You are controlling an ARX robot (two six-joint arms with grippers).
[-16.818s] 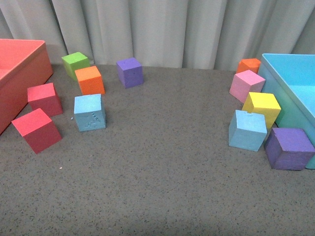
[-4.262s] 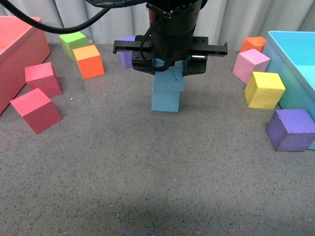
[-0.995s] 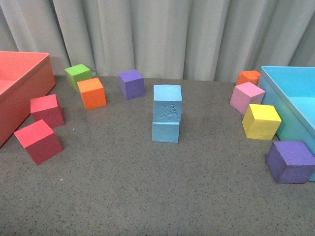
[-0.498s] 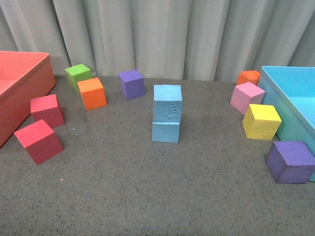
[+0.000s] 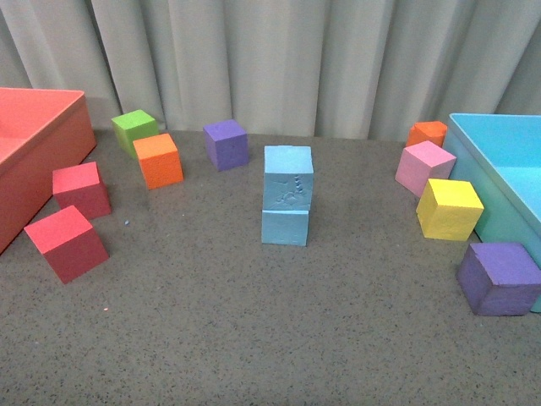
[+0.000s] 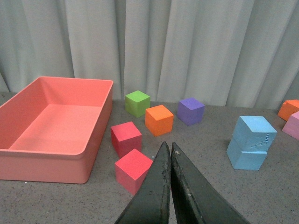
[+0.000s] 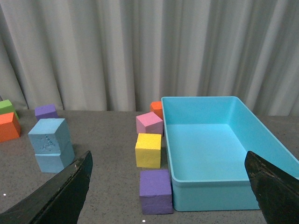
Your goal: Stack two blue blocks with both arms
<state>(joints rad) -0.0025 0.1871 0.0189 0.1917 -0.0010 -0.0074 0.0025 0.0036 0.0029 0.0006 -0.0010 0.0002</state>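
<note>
Since a second ago: nothing had moved; both blue blocks and every other cube sat where they were, and my arms had stayed out of the front view.
Stack: the upper blue block [image 5: 288, 177] rested on the lower blue block [image 5: 285, 227], turned a little off square, its embossed face toward the front camera.
Place: mid-table, well apart from either bin, with the far purple cube [image 5: 226, 144] behind and to its left.
Left claw: my left gripper [image 6: 170, 164] was clenched, fingers pressed together on nothing, well clear of the stack.
Right claw: my right gripper [image 7: 169, 186] stood released, its two fingers [image 7: 60, 193] spread to the edges of its own view, holding nothing.
Left side: red bin [image 5: 52, 161], two red cubes [image 5: 66, 242], green cube [image 5: 135, 128] and orange cube [image 5: 158, 160] touching.
Right side: turquoise bin [image 5: 463, 144], with the near purple cube [image 5: 499, 277] and yellow cube [image 5: 449, 208] just beside its wall, and a pink cube [image 5: 424, 167] close by.
</note>
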